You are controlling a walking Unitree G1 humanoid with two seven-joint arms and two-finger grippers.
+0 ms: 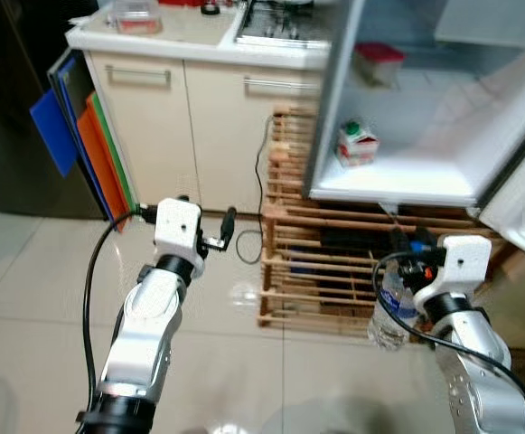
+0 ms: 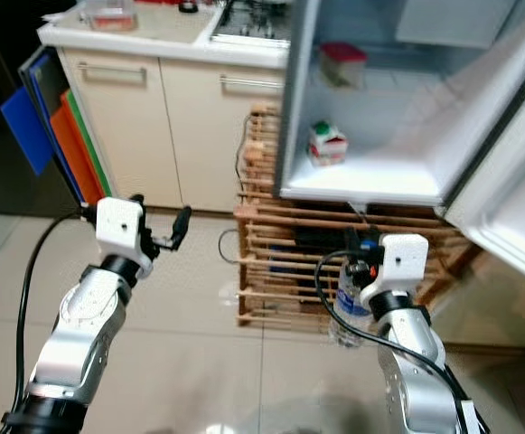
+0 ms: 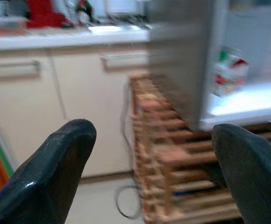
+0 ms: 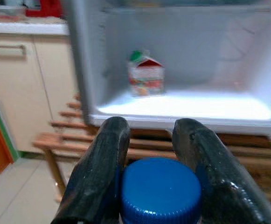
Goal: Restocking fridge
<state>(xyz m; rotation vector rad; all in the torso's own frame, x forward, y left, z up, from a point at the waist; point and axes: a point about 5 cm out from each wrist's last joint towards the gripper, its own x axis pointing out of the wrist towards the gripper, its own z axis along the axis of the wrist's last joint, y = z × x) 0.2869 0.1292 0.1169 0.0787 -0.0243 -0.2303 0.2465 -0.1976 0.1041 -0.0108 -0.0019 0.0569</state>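
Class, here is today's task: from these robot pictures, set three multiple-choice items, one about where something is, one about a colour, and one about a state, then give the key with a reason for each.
1. Where does the small carton stand?
A. on the bottom shelf of the open fridge
B. on the kitchen counter
C. on the floor tiles

2. What colour is the cap of the bottle in the right hand?
A. red
B. blue
C. white

3. What is the state of the left hand?
A. shut on a bottle
B. shut on a cable
C. open, holding nothing

Key:
1 A: the carton stands on the lit bottom shelf of the fridge.
2 B: the right wrist view shows a blue cap on the bottle clamped by the right hand.
3 C: the left hand has its fingers spread wide with nothing between them.
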